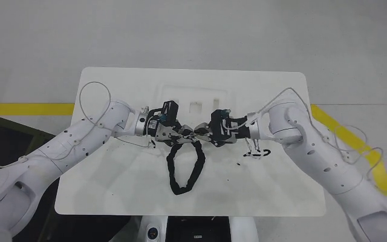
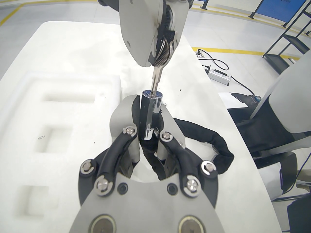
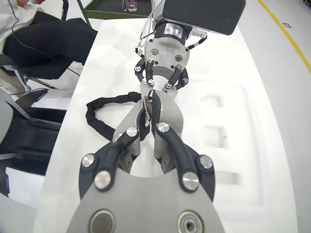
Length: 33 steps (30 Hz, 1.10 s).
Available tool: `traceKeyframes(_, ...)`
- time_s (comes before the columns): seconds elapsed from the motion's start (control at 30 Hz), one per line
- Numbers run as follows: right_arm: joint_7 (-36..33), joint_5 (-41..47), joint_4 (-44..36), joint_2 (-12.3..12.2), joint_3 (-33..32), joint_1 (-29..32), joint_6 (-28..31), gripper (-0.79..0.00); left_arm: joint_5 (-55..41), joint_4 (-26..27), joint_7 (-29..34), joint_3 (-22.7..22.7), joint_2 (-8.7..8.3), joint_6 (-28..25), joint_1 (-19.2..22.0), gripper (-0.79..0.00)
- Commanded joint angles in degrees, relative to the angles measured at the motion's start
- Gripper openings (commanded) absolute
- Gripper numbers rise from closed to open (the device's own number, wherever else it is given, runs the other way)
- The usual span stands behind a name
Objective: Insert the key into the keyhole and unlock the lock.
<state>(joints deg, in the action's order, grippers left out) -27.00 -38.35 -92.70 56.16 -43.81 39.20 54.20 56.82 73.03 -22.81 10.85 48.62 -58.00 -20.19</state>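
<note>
The left gripper (image 2: 148, 109) is clamping the lock (image 2: 148, 115) tight over the table (image 2: 73, 49). The right gripper (image 2: 161, 54) is pinching the key (image 2: 156, 78) shut by its head, blade tip just entering the keyhole (image 2: 152, 94) (the chain (image 2: 213, 144) is trailing onto the tabletop). To my eye the key is needing a straight push along the barrel's axis, with the lock held rigid, before any turning.

table (image 1: 109, 187) — white | foam tray (image 1: 169, 91) at far side | black chain loop (image 1: 181, 181) — middle
</note>
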Motion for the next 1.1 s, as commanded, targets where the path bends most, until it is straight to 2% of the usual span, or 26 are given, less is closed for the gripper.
traceKeyframes(0.0,-1.65,4.60,0.25,0.01,0.25,0.43,-2.40,-0.785,-0.01,0.00,0.00,0.00,0.00,0.00,0.00,-0.785)
traceKeyframes(0.07,-2.93,10.90,1.40,-0.04,0.42,1.68,-5.71,-0.785,-0.01,0.00,0.00,0.00,0.00,0.00,0.00,-0.785)
traceKeyframes(0.2,-6.66,18.30,1.59,-0.20,0.48,2.28,-7.36,-0.785,-0.01,0.00,0.00,0.00,0.00,0.00,0.00,-0.785)
traceKeyframes(0.47,-10.89,21.81,-0.08,-0.22,0.25,3.28,-12.70,-0.785,-0.01,0.00,0.00,0.00,0.00,0.00,0.00,-0.785)
traceKeyframes(0.5,-11.11,21.78,-0.35,-0.22,0.09,3.38,-13.08,-0.653,-0.01,0.00,0.00,0.00,0.00,0.00,0.00,-0.785)
traceKeyframes(0.53,-11.28,21.66,-0.57,-0.23,-0.07,3.50,-13.41,-0.468,-0.01,0.00,0.00,0.00,0.00,0.00,0.00,-0.785)
traceKeyframes(0.57,-11.23,21.63,-0.75,-0.25,-0.31,3.65,-13.58,0.000,-0.01,0.00,0.00,0.00,0.00,0.00,0.00,-0.785)
traceKeyframes(0.73,-10.76,17.30,-1.83,-0.80,-2.75,4.64,-12.45,0.000,-0.01,0.00,0.00,0.00,0.00,0.00,0.00,-0.785)
traceKeyframes(0.83,-11.87,13.69,-2.30,-1.49,-4.46,6.23,-12.86,0.000,-0.44,0.77,0.98,0.93,-0.09,1.71,-1.04,-0.785)
traceKeyframes(1.03,-13.50,14.13,-1.90,-2.03,-5.27,9.16,-13.58,0.000,-1.02,2.22,1.61,4.11,-0.84,1.69,-2.92,-0.785)
traceKeyframes(1.07,-13.57,14.05,-1.44,-1.93,-4.98,9.15,-13.45,-0.160,-0.94,2.58,1.69,4.68,-0.99,1.67,-3.19,-0.785)
